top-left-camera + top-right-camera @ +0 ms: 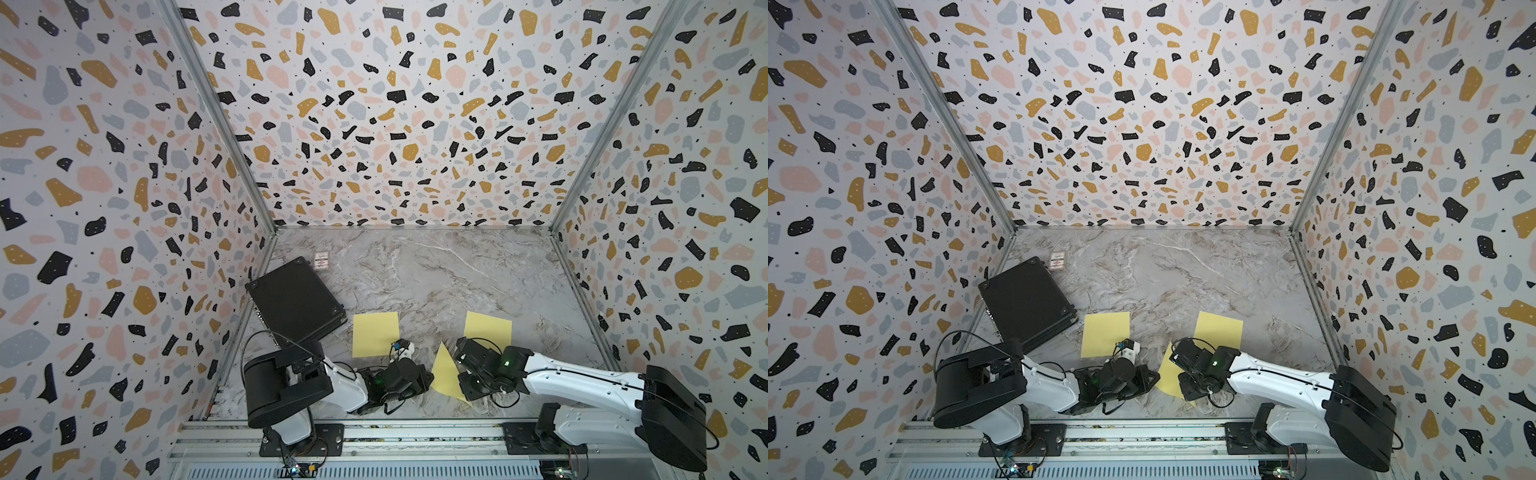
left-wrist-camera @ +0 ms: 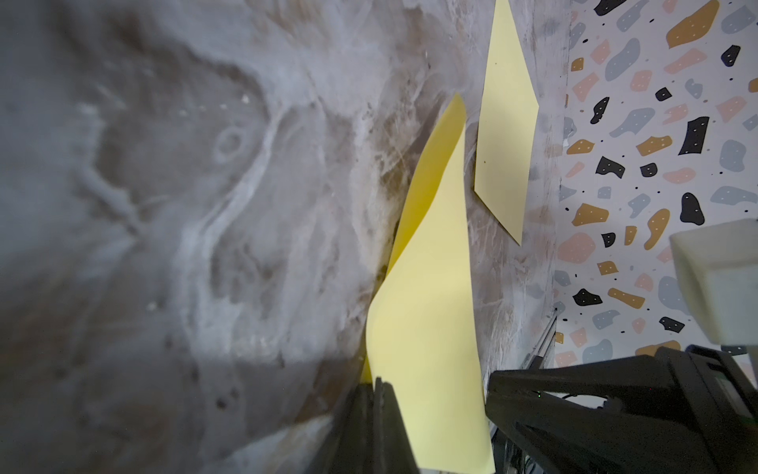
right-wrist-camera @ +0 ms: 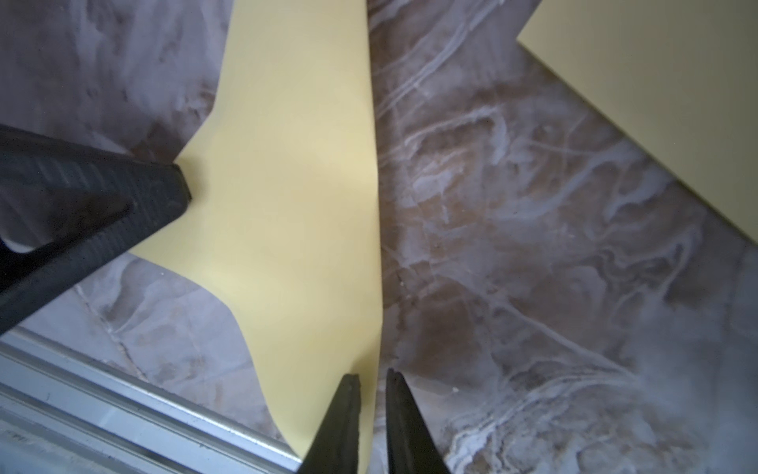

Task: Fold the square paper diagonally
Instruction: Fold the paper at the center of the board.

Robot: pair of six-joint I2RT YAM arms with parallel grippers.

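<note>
Nearest you, the left hand pinches one yellow paper (image 1: 444, 376) lifted off the worktop (image 1: 436, 274); the right hand (image 3: 371, 379) is open at its edge. Two more sheets lie flat: (image 1: 375, 334), (image 1: 487, 328).

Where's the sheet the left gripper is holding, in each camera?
Top views: lifted sheet near the front rail, between the arms.
Left wrist: curled sheet running up the middle from the left gripper.
Right wrist: sheet centre-left, above the right gripper.
Shared landmark: flat right sheet.
</note>
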